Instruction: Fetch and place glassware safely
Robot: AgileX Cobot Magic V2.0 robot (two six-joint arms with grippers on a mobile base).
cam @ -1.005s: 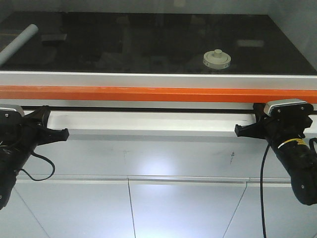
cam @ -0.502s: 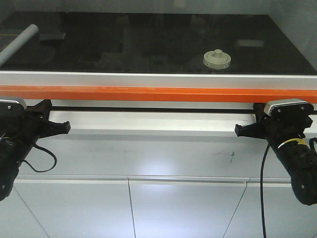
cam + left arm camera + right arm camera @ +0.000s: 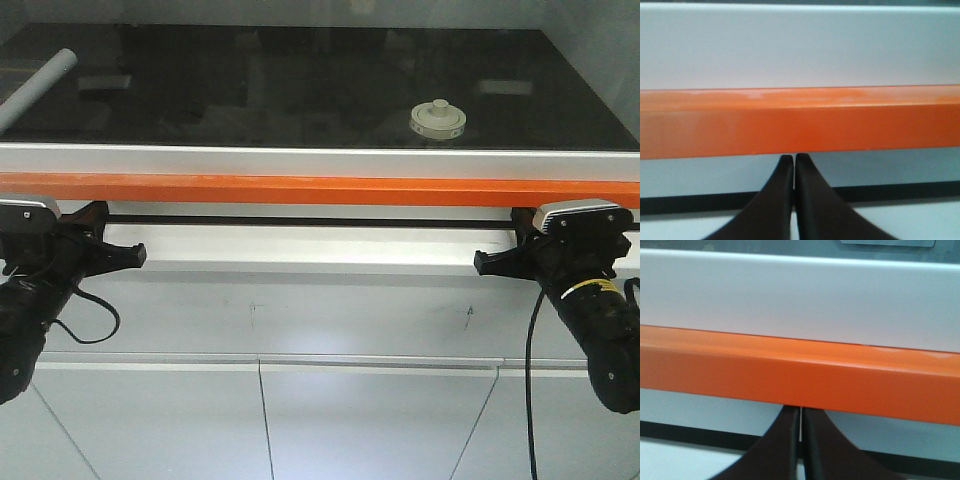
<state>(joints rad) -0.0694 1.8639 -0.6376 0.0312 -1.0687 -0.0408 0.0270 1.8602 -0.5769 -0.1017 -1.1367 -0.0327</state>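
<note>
Both arms sit low at the bench front, and the jar stands near the front edge of the black top.
The left gripper [image 3: 793, 161] and right gripper [image 3: 801, 412] sit just below the orange rail [image 3: 300, 188], jaws pressed together on nothing. The lidded glass jar [image 3: 437, 119] stands right of centre on the glossy black worktop [image 3: 250, 90]. A grey rod [image 3: 35, 88] lies far left. The yellow label [image 3: 592, 288] on the right arm is unreadable.

An orange bar [image 3: 320, 189] crosses mid-frame, blocking the front; above it, the dark bench top [image 3: 250, 90] lies open around the jar [image 3: 437, 120].
</note>
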